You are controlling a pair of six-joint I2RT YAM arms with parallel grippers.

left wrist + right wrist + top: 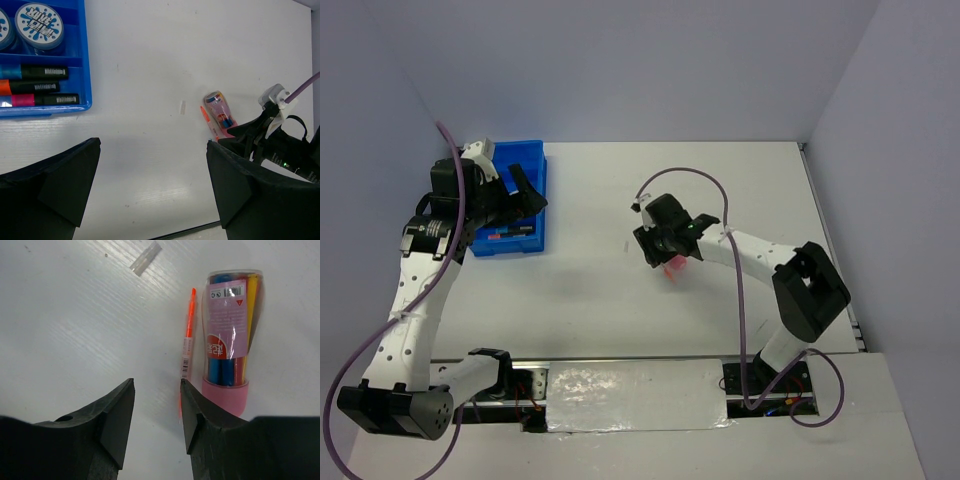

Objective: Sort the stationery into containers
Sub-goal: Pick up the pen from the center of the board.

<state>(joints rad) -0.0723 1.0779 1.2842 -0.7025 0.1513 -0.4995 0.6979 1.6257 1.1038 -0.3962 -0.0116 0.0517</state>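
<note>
Right claw (156, 390) half-open, empty; orange stick (187, 347) lies toward one o'clock, pink-capped tube (227, 330) just beside. I'd centre over stick alone before closing.

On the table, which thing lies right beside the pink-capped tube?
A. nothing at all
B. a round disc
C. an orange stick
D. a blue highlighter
C: in the right wrist view the orange stick lies along the tube, while the left wrist view shows the discs and highlighters inside the tray.
</note>
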